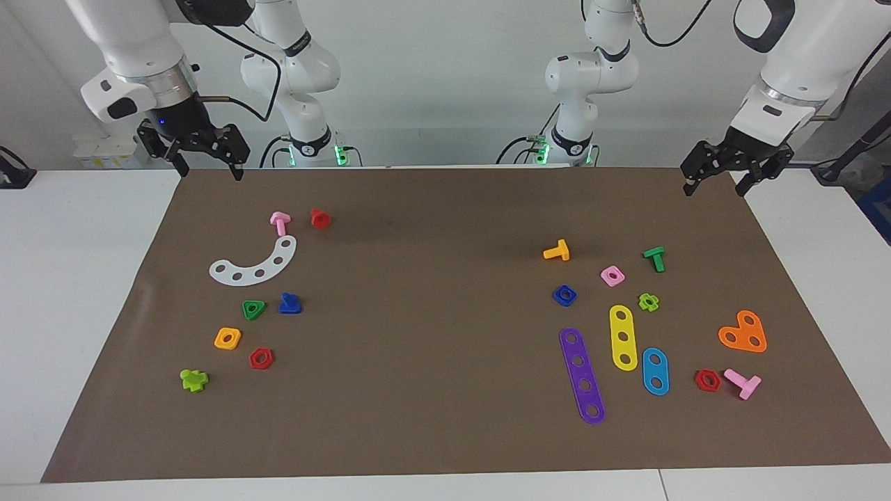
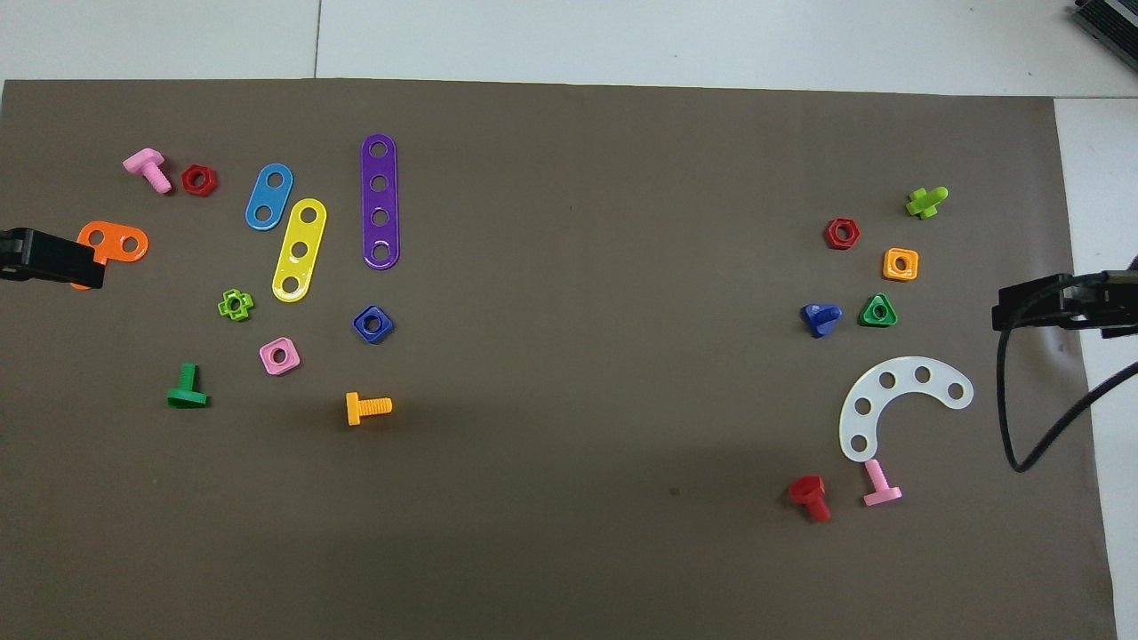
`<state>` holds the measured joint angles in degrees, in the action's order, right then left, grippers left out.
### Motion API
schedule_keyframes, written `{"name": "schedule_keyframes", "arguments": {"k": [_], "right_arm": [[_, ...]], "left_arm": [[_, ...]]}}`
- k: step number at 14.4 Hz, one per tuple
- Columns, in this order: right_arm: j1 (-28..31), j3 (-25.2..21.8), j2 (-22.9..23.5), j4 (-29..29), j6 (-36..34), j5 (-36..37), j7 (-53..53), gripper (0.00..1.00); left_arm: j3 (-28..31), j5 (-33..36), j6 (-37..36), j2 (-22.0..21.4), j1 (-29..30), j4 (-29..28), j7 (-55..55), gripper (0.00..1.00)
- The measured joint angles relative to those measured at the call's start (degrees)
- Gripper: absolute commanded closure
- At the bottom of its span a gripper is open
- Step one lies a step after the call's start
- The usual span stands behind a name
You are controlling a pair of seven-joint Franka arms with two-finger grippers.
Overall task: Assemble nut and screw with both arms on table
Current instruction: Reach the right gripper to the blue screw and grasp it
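The dark-blue square nut (image 1: 564,295) lies flat on the brown mat (image 1: 445,229) toward the left arm's end; it also shows in the overhead view (image 2: 372,324). The dark-blue screw (image 1: 289,304) with its triangular head lies toward the right arm's end, beside a green triangular nut (image 1: 253,309); the screw also shows in the overhead view (image 2: 821,318). My left gripper (image 1: 715,186) hangs open and empty, raised over the mat's corner at its own end. My right gripper (image 1: 210,169) hangs open and empty, raised over the mat's other corner by the robots. Both arms wait.
Near the nut lie a pink square nut (image 1: 612,275), an orange bolt (image 1: 557,251), a green T-bolt (image 1: 654,258), and purple (image 1: 582,376), yellow (image 1: 623,337) and blue (image 1: 655,371) strips. Near the screw lie a white curved strip (image 1: 256,264), an orange-yellow nut (image 1: 227,338) and a red nut (image 1: 261,358).
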<state>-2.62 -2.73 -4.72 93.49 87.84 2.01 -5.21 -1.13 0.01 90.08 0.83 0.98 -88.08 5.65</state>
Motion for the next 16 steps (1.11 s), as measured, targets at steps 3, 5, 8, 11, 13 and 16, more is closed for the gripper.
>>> {"name": "schedule_keyframes", "arguments": {"k": [3,5,8,11,13,16], "right_arm": [[0.0,0.0,0.0,0.0,0.0,-0.1,0.0,0.0],[0.0,0.0,-0.1,0.2,0.0,-0.2,0.0,0.0],[-0.6,0.0,-0.2,2.2,1.5,-0.6,0.1,0.0],[-1.1,0.1,0.2,3.4,3.7,-1.9,1.6,0.0],[-1.3,0.1,1.2,5.2,8.7,-2.4,3.3,0.0],[-2.7,0.1,4.6,10.5,18.6,-2.6,5.4,0.0]], "left_arm": [[0.0,0.0,0.0,0.0,0.0,0.0,0.0,0.0],[0.0,0.0,0.0,0.0,0.0,0.0,0.0,0.0],[0.0,0.0,0.1,0.0,0.0,0.0,0.0,0.0],[0.0,0.0,0.1,0.0,0.0,0.0,0.0,0.0],[0.0,0.0,0.1,0.0,0.0,-0.1,0.0,0.0],[0.0,0.0,0.0,-0.3,0.0,-1.1,0.0,0.0]]}}
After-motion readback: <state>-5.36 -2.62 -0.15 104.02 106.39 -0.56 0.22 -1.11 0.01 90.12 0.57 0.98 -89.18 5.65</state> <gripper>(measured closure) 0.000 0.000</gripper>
